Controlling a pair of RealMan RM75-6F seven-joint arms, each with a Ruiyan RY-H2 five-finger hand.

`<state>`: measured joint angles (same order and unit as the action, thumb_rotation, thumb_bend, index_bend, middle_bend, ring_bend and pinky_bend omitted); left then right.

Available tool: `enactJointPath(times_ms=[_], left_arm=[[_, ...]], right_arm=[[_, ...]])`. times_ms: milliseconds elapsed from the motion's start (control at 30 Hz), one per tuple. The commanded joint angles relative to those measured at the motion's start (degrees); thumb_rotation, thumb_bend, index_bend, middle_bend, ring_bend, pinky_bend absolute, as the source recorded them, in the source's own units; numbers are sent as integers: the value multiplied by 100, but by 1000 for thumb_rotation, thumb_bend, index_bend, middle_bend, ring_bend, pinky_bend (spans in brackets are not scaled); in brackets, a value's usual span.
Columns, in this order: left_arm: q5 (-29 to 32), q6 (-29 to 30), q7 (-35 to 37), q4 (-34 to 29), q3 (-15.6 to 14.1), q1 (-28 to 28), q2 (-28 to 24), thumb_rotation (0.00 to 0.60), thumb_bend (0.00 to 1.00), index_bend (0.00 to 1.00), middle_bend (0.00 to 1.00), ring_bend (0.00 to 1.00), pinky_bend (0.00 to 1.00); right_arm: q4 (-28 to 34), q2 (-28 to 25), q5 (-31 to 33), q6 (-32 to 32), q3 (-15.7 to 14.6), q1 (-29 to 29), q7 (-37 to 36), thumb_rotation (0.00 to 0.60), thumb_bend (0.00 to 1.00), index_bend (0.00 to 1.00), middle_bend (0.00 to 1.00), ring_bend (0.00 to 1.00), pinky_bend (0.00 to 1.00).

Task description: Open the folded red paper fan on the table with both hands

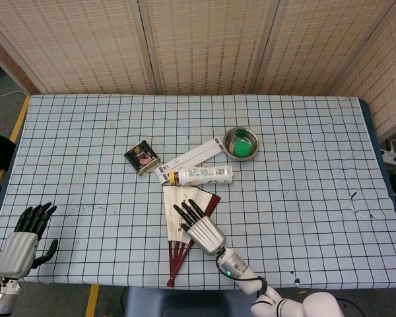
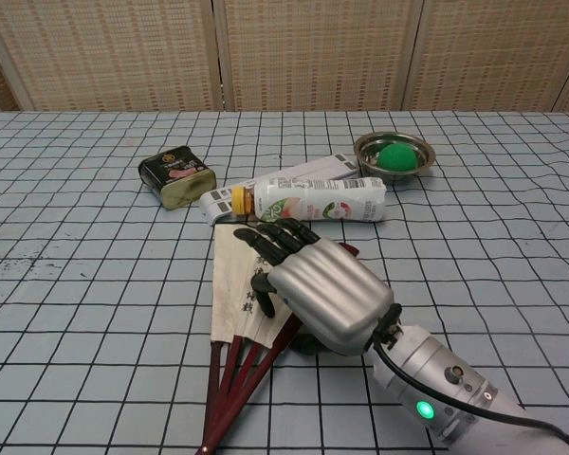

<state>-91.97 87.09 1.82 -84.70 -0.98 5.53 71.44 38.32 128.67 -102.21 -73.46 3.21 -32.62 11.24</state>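
Note:
The red paper fan (image 1: 170,216) lies partly spread near the front middle of the table, cream leaves with black writing pointing away and red ribs meeting at the front edge. My right hand (image 1: 199,228) lies flat over the fan's right half with fingers stretched out and apart, covering its right ribs. In the chest view the same right hand (image 2: 309,290) hides the right part of the fan (image 2: 229,284); I cannot tell if it presses down. My left hand (image 1: 24,243) hovers at the table's front left corner, fingers extended, holding nothing, far from the fan.
Just beyond the fan lie a drink bottle (image 1: 202,175) on its side and a long white box (image 1: 188,158). A dark tin (image 1: 142,158) sits to their left. A metal bowl (image 1: 249,137) with a green ball (image 1: 238,149) stands further right.

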Motion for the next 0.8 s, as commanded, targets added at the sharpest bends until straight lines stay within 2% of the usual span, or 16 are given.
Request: enactJointPath(times_ms=[33, 100, 233, 333, 400, 533, 600, 700, 800], left_arm=[[-4, 12, 6, 7, 0, -7, -3, 600, 442, 0, 0, 0, 21], [14, -11, 12, 27, 10, 2, 2, 600, 445, 0, 0, 0, 21], [53, -65, 4, 21, 32, 27, 11, 600, 458, 0, 0, 0, 21], [73, -119, 78, 1, 39, 53, 15, 600, 498, 0, 0, 0, 21], [119, -218, 244, 5, 45, 93, 24, 600, 516, 30, 0, 0, 21], [210, -549, 1030, 100, 30, 227, 47, 600, 516, 195, 0, 0, 21], [179, -642, 1469, 191, 11, 285, 114, 600, 516, 240, 0, 0, 21], [-27, -681, 2351, 530, -79, 368, 426, 600, 491, 202, 0, 0, 18], [-91, -980, 3245, 660, -171, 538, 673, 600, 461, 72, 0, 0, 7]], right_arm=[[-137, 45, -61, -219, -51, -99, -174, 600, 378, 663, 98, 0, 0], [-146, 2, -114, -370, -105, -136, -294, 600, 539, 713, 132, 0, 0], [174, -200, -170, -601, -140, -191, -342, 600, 677, 754, 155, 0, 0], [762, -497, -200, -700, -108, -262, -212, 600, 704, 761, 155, 0, 0], [1362, -774, -186, -678, -46, -319, -70, 600, 704, 766, 155, 0, 0], [2780, -1404, -23, -418, 177, -421, 398, 600, 703, 776, 155, 0, 0], [3356, -1669, 95, -268, 316, -455, 669, 600, 703, 776, 155, 0, 0], [4186, -1999, 326, -60, 568, -493, 1107, 600, 703, 777, 155, 0, 0], [4855, -2183, 650, 203, 788, -534, 1461, 600, 703, 779, 155, 0, 0]])
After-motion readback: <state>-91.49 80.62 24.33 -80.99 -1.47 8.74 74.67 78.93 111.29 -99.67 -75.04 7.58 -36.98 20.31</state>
